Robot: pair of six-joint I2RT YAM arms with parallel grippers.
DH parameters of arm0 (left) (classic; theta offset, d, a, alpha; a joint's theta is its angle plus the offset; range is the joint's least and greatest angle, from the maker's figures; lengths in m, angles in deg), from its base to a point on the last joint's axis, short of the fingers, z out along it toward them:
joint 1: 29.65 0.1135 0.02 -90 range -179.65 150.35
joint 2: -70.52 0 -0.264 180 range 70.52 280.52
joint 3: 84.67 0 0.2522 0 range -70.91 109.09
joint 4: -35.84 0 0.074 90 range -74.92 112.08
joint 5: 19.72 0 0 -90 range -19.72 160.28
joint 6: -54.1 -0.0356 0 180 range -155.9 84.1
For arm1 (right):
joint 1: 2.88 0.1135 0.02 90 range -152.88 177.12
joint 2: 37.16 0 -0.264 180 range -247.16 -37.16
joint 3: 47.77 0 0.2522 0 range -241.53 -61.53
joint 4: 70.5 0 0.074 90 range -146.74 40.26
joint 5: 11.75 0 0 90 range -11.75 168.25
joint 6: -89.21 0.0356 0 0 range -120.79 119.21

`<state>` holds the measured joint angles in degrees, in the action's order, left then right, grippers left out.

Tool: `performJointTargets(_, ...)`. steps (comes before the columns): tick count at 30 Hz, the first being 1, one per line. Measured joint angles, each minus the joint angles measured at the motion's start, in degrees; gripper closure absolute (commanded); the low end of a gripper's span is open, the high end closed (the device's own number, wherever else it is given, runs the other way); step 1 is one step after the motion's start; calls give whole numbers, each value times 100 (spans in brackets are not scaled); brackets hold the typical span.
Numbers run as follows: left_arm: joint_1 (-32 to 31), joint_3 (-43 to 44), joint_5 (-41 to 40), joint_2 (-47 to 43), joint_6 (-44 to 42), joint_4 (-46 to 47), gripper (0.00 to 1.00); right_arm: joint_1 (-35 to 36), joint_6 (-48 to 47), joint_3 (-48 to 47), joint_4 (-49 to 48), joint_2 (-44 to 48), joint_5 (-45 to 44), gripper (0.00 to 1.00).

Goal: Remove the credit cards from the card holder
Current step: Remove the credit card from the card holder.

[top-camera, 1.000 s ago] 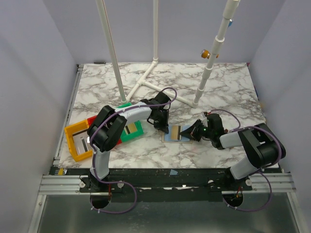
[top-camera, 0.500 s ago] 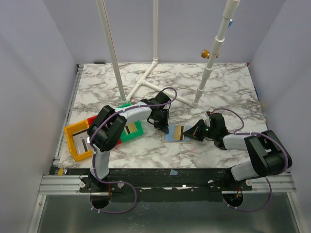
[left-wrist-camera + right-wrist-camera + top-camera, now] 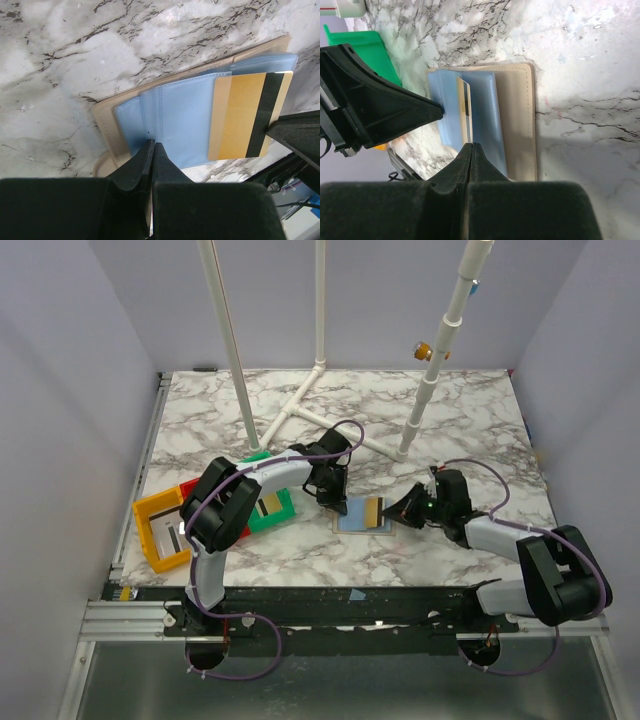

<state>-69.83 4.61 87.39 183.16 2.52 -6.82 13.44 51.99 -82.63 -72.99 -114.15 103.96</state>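
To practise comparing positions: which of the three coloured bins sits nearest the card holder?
The green bin, rightmost of the three; the red bin and yellow bin lie farther left of the card holder.

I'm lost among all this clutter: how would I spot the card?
Look near the middle of the marble table, where a tan holder lies flat with pale blue pockets. The card sticks out of a pocket: the only gold thing there, with a black stripe across it.

Card (image 3: pixel 463 110) end in right end effector (image 3: pixel 471 147)
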Motion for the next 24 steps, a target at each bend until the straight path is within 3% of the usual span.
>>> performJointTargets(24, 11, 66, -63, 0, -31, -127, 100, -105, -197, -247, 905, 555, -195, 99)
